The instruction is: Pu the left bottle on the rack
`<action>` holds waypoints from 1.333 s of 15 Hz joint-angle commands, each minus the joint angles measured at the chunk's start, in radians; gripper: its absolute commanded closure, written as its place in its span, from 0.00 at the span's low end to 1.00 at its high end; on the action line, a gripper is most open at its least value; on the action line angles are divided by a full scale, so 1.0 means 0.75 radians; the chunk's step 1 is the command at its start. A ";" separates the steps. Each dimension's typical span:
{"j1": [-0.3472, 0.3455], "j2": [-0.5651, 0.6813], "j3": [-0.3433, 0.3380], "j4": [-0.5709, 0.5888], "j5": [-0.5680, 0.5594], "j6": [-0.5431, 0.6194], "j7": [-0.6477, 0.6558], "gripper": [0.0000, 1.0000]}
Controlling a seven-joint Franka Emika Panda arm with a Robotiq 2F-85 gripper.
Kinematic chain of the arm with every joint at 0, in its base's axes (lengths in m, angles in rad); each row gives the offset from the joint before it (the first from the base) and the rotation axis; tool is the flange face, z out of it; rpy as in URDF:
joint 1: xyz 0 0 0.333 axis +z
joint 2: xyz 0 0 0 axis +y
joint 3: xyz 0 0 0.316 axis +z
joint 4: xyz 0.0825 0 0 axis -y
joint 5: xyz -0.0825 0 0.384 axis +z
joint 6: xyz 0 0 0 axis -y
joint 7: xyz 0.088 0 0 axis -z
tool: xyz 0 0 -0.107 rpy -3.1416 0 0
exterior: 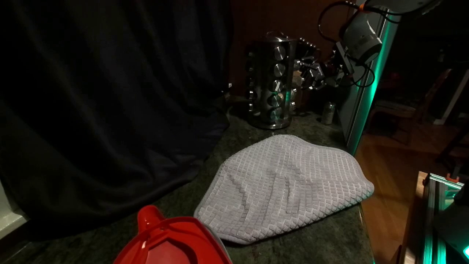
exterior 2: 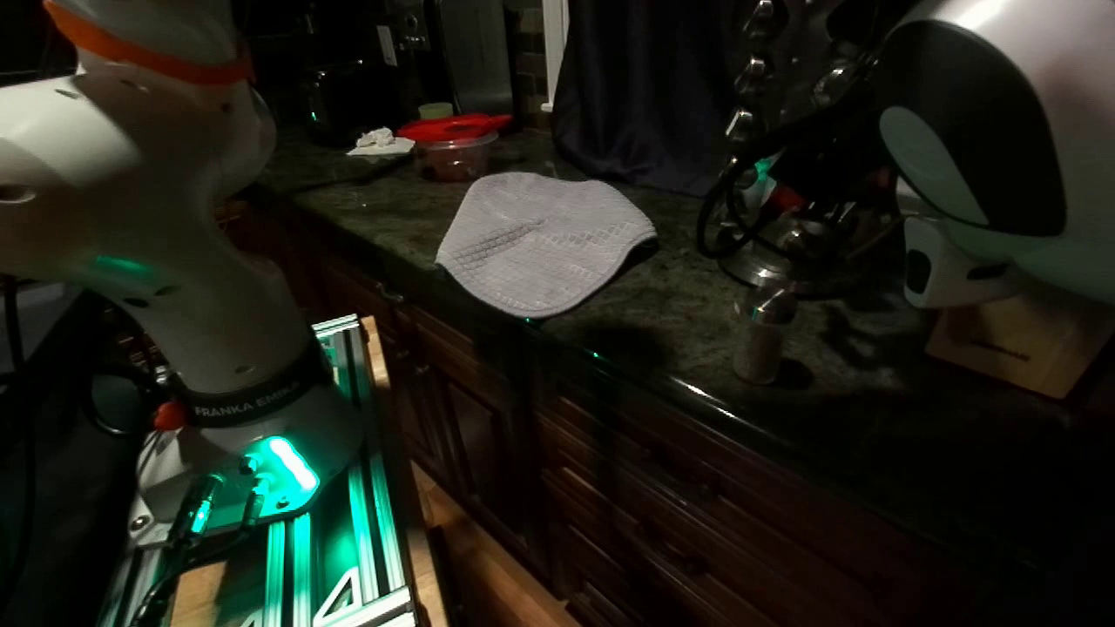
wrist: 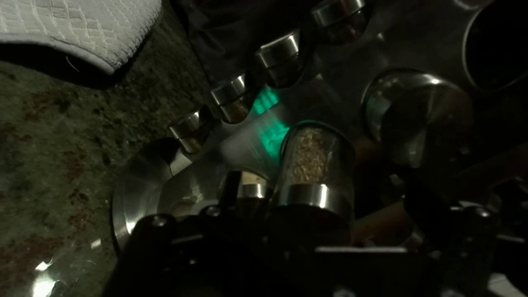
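Dark counter [exterior 2: 688, 300], cloth [exterior: 282, 183] at edge, bottle [wrist: 311, 161] at rack [exterior: 266, 77], between fingers [wrist: 232, 190] (parted)

Rack [exterior: 264, 82] is smooth, glossy metal; worktop [wrist: 45, 136] polished and stone-like — cloth [exterior: 285, 187] matt and rough-textured, curtain [exterior: 121, 91] of faintly lustrous fabric, red lid [exterior: 198, 238] of smooth plastic.

Rack [exterior: 265, 79] near cloth [exterior: 285, 183] on counter [exterior: 238, 135], jars [wrist: 278, 53] in rack

Dim light, dark hanging curtain [exterior: 110, 91], mottled countertop [exterior 2: 366, 196], brown cabinets [exterior 2: 475, 435], wood floor [exterior: 381, 161], shadowed chair [exterior: 397, 108]
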 commanded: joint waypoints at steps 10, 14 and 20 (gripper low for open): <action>0.011 -0.026 -0.020 0.029 -0.065 0.050 0.016 0.13; 0.014 -0.022 -0.018 0.035 -0.098 0.059 0.021 0.00; 0.022 -0.020 -0.018 0.048 -0.131 0.117 0.010 0.00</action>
